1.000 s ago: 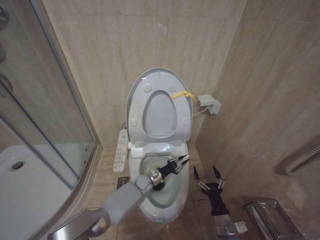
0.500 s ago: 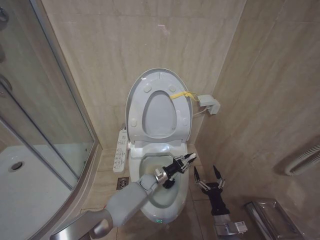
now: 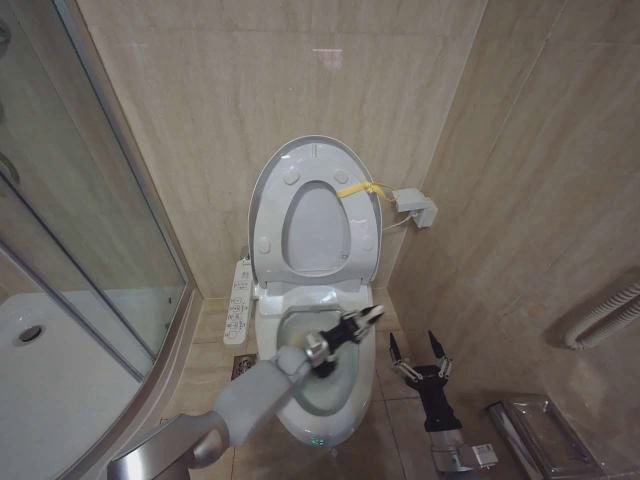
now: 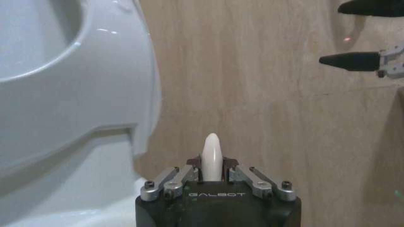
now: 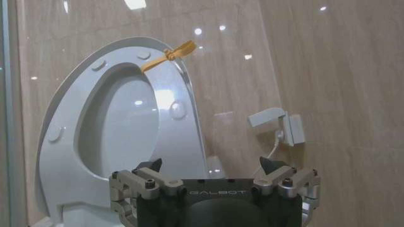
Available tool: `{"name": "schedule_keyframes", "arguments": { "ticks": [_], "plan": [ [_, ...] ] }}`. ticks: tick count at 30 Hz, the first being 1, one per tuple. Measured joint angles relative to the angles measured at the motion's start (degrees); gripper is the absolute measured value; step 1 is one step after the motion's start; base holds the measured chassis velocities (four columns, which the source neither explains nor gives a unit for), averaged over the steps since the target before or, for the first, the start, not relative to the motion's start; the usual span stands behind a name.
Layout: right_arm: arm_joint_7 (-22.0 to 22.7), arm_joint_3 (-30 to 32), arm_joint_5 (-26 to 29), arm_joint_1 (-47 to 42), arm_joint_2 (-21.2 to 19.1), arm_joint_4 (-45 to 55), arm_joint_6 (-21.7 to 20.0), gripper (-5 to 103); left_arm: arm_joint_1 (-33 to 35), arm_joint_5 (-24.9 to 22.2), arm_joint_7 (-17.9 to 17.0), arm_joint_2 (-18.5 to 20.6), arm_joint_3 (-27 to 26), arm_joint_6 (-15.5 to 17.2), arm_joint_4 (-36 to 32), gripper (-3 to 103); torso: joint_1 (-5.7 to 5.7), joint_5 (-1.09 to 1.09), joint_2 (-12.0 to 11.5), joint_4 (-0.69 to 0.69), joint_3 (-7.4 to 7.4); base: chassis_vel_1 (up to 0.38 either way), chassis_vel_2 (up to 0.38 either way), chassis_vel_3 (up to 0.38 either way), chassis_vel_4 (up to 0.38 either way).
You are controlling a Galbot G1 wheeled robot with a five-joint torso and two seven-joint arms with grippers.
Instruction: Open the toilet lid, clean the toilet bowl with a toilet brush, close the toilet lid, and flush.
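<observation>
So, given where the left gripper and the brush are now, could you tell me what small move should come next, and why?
Probably keep scrubbing with small strokes, as the brush end is already down in the toilet bowl. The left gripper is shut on the toilet brush handle, above the bowl's right rim; the toilet lid stands open against the wall, and the right gripper waits open beside the bowl.

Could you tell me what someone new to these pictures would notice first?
The toilet lid stands raised against the back wall, a yellow strip at its edge. Over the toilet bowl below it, the left gripper is shut on the pale handle of the toilet brush. The right gripper hangs open beside the bowl.
</observation>
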Motion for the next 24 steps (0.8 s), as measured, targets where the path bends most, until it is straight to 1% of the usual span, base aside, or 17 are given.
{"name": "schedule_keyframes", "arguments": {
  "ticks": [2, 3, 4, 5, 6, 7, 8, 11, 12, 14, 15, 16, 18, 19, 21, 22, 24],
  "plan": [
    [0.00, 0.05, 0.02, 0.08, 0.04, -0.12, 0.00, 100, -0.15, -1.27, -0.44, -0.19, -0.10, 0.53, -3.64, 22, 0.00, -0.02, 0.00, -0.04, 0.00, 0.000, 0.000, 0.000, 0.000],
    [0.00, 0.05, -0.03, 0.16, 0.25, -0.20, 0.00, 100, -0.44, -2.31, -1.02, -0.51, -0.02, 1.23, -6.78, 22, 0.00, -0.03, 0.01, -0.12, -0.02, 0.000, 0.000, 0.000, 0.000],
    [0.00, 0.05, -0.03, 0.16, 0.25, -0.20, 0.00, 100, -0.44, -2.31, -1.02, -0.51, -0.02, 1.23, -6.78, 22, 0.00, -0.03, 0.01, -0.12, -0.02, 0.000, 0.000, 0.000, 0.000],
    [0.01, 0.01, -0.04, 0.17, 0.34, -0.19, 0.00, 100, -0.52, -2.39, -1.09, -0.56, 0.09, 1.37, -7.08, 22, -0.01, -0.05, 0.02, -0.17, -0.02, 0.000, 0.000, 0.000, 0.000],
    [0.01, -0.02, -0.04, 0.12, 0.37, -0.15, 0.00, 100, -0.52, -2.07, -1.00, -0.44, 0.16, 1.34, -6.26, 22, -0.01, -0.04, 0.01, -0.15, -0.02, 0.000, 0.000, 0.000, 0.000],
    [0.00, -0.06, -0.06, -0.04, 0.32, 0.03, 0.01, 100, -0.51, -1.10, -0.76, -0.10, 0.30, 1.10, -2.80, 22, 0.00, -0.03, 0.01, -0.16, -0.01, 0.000, 0.000, 0.000, 0.000],
    [0.00, -0.06, -0.06, -0.04, 0.32, 0.03, 0.01, 100, -0.51, -1.10, -0.76, -0.10, 0.30, 1.10, -2.80, 22, 0.00, -0.03, 0.01, -0.16, -0.01, 0.000, 0.000, 0.000, 0.000],
    [0.00, -0.01, -0.06, -0.34, 0.00, 0.23, 0.04, 100, -0.24, -0.37, -0.69, 0.94, 0.98, 0.99, 1.00, 22, 0.00, 0.00, 0.00, 0.02, 0.00, 0.000, 0.000, 0.000, 0.000],
    [0.00, 0.05, -0.06, -0.35, -0.08, 0.25, 0.06, 100, -0.21, -0.83, -0.82, 1.01, 1.21, 1.30, -0.81, 22, -0.01, -0.02, 0.01, -0.03, -0.01, 0.000, 0.000, 0.000, 0.000],
    [0.01, 0.08, -0.06, -0.35, -0.06, 0.24, 0.06, 100, -0.21, -1.37, -1.07, 0.94, 1.29, 1.65, -2.63, 22, -0.01, -0.01, 0.00, -0.01, 0.00, 0.000, 0.000, 0.000, 0.000],
    [0.01, 0.09, -0.08, -0.26, 0.15, 0.24, 0.06, 100, -0.28, -2.87, -2.04, 0.59, 1.48, 2.88, -7.76, 22, 0.01, -0.01, 0.00, -0.05, 0.01, 0.000, 0.000, 0.000, 0.000],
    [0.01, 0.11, -0.08, -0.23, 0.31, 0.25, 0.06, 100, -0.37, -3.66, -2.51, 0.48, 1.68, 3.41, -10.38, 22, 0.00, -0.07, 0.01, -0.16, -0.02, 0.000, 0.000, 0.000, 0.000],
    [0.03, 0.11, -0.09, -0.25, 0.42, 0.24, 0.06, 100, -0.32, -3.76, -2.59, 0.60, 1.85, 3.53, -11.16, 22, -0.02, -0.07, 0.02, -0.19, -0.03, 0.000, 0.000, 0.000, 0.000],
    [0.04, 0.12, -0.09, -0.30, 0.44, 0.25, 0.06, 100, -0.05, -3.35, -2.42, 0.98, 1.87, 3.50, -10.32, 22, -0.01, -0.02, 0.02, -0.17, -0.03, -0.036, -0.052, -0.016, -0.030],
    [0.04, 0.18, -0.09, -0.49, 0.46, 0.61, 0.06, 100, 0.80, -1.55, -1.70, 1.70, 0.77, 2.92, -4.82, 22, 0.00, -0.02, 0.00, -0.08, 0.01, -0.020, -0.026, -0.012, -0.003],
    [0.04, 0.18, -0.09, -0.49, 0.46, 0.61, 0.06, 100, 0.80, -1.55, -1.70, 1.70, 0.77, 2.92, -4.82, 22, 0.00, -0.02, 0.00, -0.08, 0.01, 0.000, 0.000, 0.000, 0.000],
    [0.05, 0.22, 0.00, -0.50, 0.45, 0.88, 0.06, 100, 1.18, -0.90, -1.34, 1.75, -0.42, 2.36, -2.84, 22, 0.00, 0.00, 0.00, 0.01, 0.00, 0.000, 0.000, 0.000, 0.000]
  ]
}}
